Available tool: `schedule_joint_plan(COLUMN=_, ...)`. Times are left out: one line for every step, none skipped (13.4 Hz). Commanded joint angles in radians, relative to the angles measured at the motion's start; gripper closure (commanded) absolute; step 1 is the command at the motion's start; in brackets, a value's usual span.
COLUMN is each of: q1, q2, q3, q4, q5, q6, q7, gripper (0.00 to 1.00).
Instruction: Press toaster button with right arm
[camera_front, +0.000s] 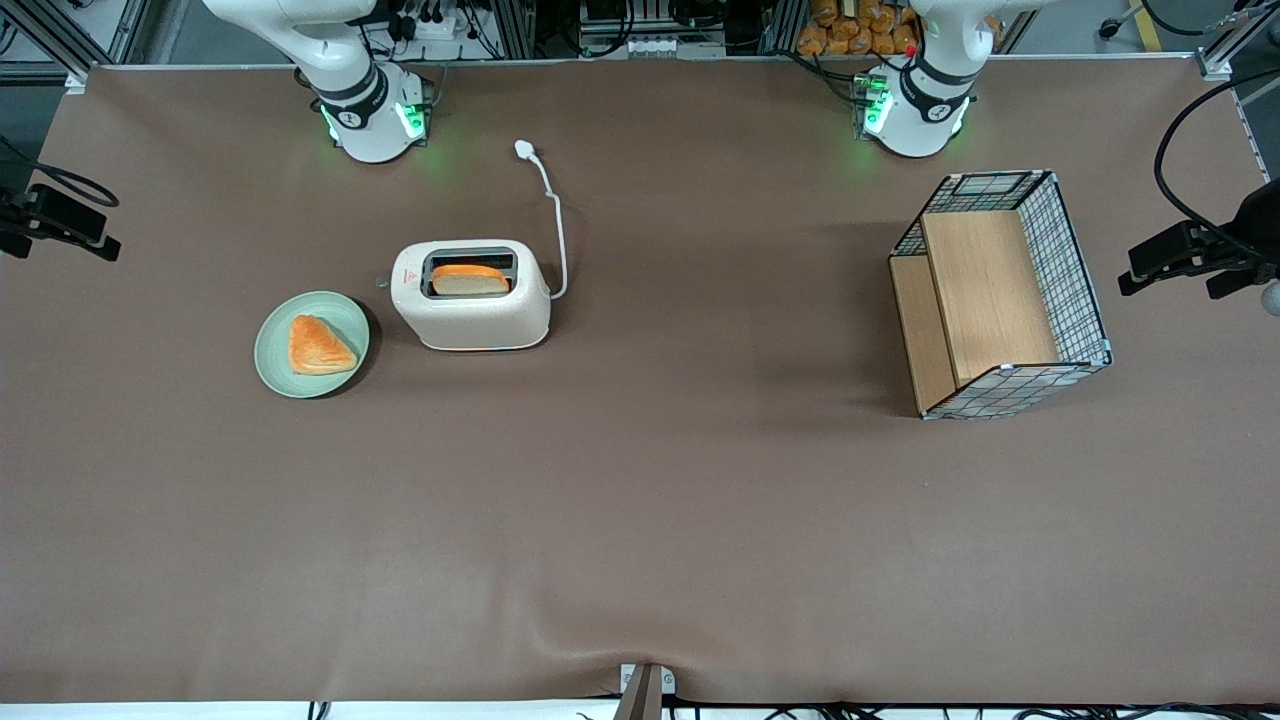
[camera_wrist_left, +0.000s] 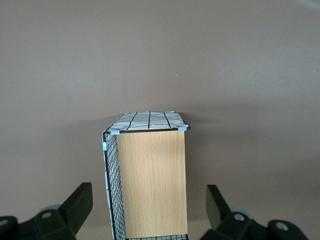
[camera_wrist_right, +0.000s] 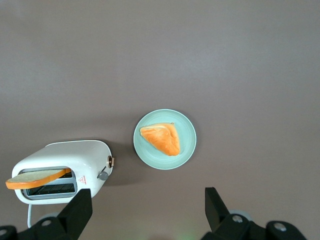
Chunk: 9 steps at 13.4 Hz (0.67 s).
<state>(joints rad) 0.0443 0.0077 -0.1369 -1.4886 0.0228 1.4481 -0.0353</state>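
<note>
Front view: we are seeing the toaster (camera_front: 471, 296) sitting on the brown table (camera_front: 640, 520), toward the working arm's end. A bread slice (camera_front: 469, 280) is standing in its top slot. The white cord (camera_front: 553, 215) is running from the toaster up to a plug lying nearer the arm bases. The button (camera_front: 382, 283) is sticking out of the narrow end that is facing the green plate (camera_front: 311, 344), near the red mark. The plate is sitting just beside the toaster, apart from it, and is carrying a triangular toast piece (camera_front: 319, 346). The base and lower links of the right arm (camera_front: 345, 75) are showing here; the gripper is at the far left edge of this view. A wire basket with wooden boards (camera_front: 1000, 295) is lying toward the parked arm's end.

Left wrist view: we are seeing only the basket (camera_wrist_left: 147, 175) on the table.

Right wrist view: we are looking straight down. The gripper (camera_wrist_right: 148, 212) is hanging high above the table, with its two fingers (camera_wrist_right: 80, 210) spread wide apart and holding nothing. The toaster (camera_wrist_right: 62, 170) is sitting well below the gripper and off to one side of it, with the bread slice (camera_wrist_right: 37, 178) leaning out of the slot. The grey button (camera_wrist_right: 103, 175) is poking from the end facing the plate (camera_wrist_right: 165, 139), which is lying below the gripper, near the toaster. The gripper is touching nothing.
</note>
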Motion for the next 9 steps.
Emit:
schedule_joint_plan(q1=-0.001, q2=0.000, q3=0.002, q4=0.002, q5=-0.007, q6=-0.003, q7=0.012, gripper=0.00)
schedule_joint_plan(q1=-0.001, q2=0.000, q3=0.002, q4=0.002, q5=-0.012, q6=-0.003, q7=0.012, gripper=0.00)
schedule_joint_plan(q1=-0.001, q2=0.000, q3=0.002, q4=0.002, q5=-0.012, q6=-0.003, q7=0.012, gripper=0.00)
schedule_joint_plan(q1=0.000, q2=0.000, q3=0.002, q4=0.002, q5=-0.012, q6=-0.003, q7=0.012, gripper=0.00)
schedule_joint_plan(q1=0.002, q2=0.000, q3=0.002, q4=0.002, q5=-0.012, q6=-0.003, q7=0.012, gripper=0.00)
schedule_joint_plan(q1=0.000, q2=0.000, q3=0.002, q4=0.002, q5=-0.014, q6=-0.003, q7=0.012, gripper=0.00)
schedule_joint_plan(q1=0.000, q2=0.000, q3=0.002, q4=0.002, q5=-0.014, q6=-0.003, q7=0.012, gripper=0.00)
schedule_joint_plan(q1=0.000, q2=0.000, q3=0.002, q4=0.002, q5=-0.014, q6=-0.003, q7=0.012, gripper=0.00)
schedule_joint_plan(q1=0.000, q2=0.000, q3=0.002, q4=0.002, q5=-0.014, q6=-0.003, q7=0.012, gripper=0.00)
